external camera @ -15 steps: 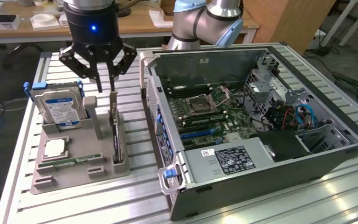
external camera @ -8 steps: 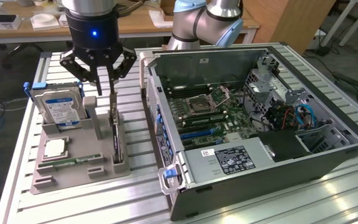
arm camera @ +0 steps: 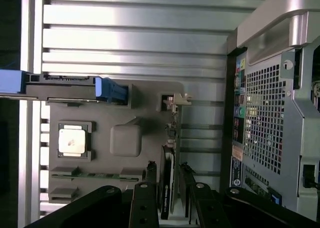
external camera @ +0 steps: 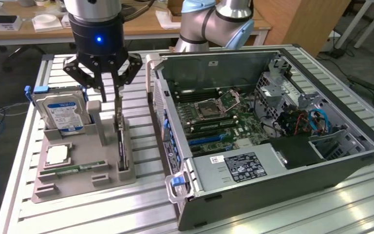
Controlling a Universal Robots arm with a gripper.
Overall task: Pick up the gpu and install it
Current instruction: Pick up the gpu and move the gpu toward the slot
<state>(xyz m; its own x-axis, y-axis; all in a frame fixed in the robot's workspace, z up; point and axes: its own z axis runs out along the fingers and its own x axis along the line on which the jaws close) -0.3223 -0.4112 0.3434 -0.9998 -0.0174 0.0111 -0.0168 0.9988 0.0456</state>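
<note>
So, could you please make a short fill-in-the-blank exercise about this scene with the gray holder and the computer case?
1. The gripper has its jaws ____ on either side of the gpu, which stands on edge in the gray holder.
2. The hard drive standing in the holder carries a ____ label.
3. The computer case sits on the exterior view's ____ of the holder.
Missing words: open; blue; right.

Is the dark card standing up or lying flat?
Standing up. The gpu rests on its long edge in a slot of the gray holder.
</note>
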